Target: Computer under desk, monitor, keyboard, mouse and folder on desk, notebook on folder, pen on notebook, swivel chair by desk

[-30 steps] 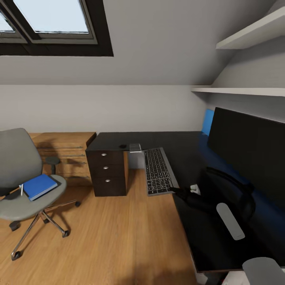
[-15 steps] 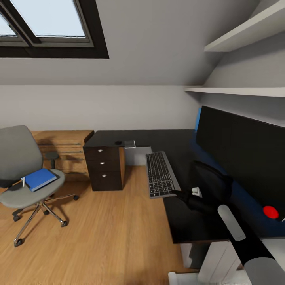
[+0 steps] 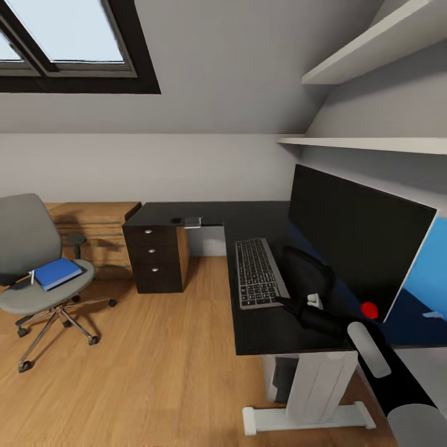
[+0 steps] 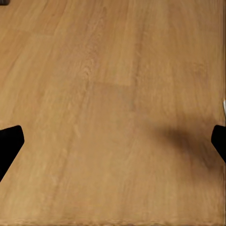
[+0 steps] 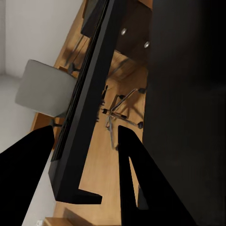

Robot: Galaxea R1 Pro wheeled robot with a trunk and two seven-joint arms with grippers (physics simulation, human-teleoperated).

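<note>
The right gripper (image 3: pixel 284 302) sits at the near end of the flat black keyboard with dark grey keys (image 3: pixel 258 272), which it holds above the black top of the L-shaped desk (image 3: pixel 261 335). In the right wrist view the keyboard (image 5: pixel 89 99) runs between the two black fingers (image 5: pixel 134 179), one finger on each side of its edge; the jaws stand apart around the edge, holding the keyboard. In the head view the keyboard's long side runs along the desk's front edge, just beside the wide black flat monitor with a red dot at its lower corner (image 3: pixel 357 239), which stands upright on the desk. The right arm covers the monitor's stand.

The left gripper (image 4: pixel 113 146) hangs above the light wooden floor (image 4: pixel 113 94); its two black fingertips (image 4: pixel 9 143) show at opposite frame edges, set wide apart and holding nothing.

The bright-blue rectangular folder (image 3: pixel 56 273) lies on the seat of the grey padded swivel chair (image 3: pixel 31 261), well apart from the desk. A thin light-coloured stick (image 3: pixel 32 276) lies at the folder's edge, too small to identify with certainty. A small dark item and a flat grey item (image 3: pixel 192 221) rest on the far desk section above the dark drawer unit (image 3: pixel 155 257); both are too small to identify. A boxy shape (image 3: pixel 279 375) under the desk is mostly hidden behind the white desk leg (image 3: pixel 316 385).
</note>
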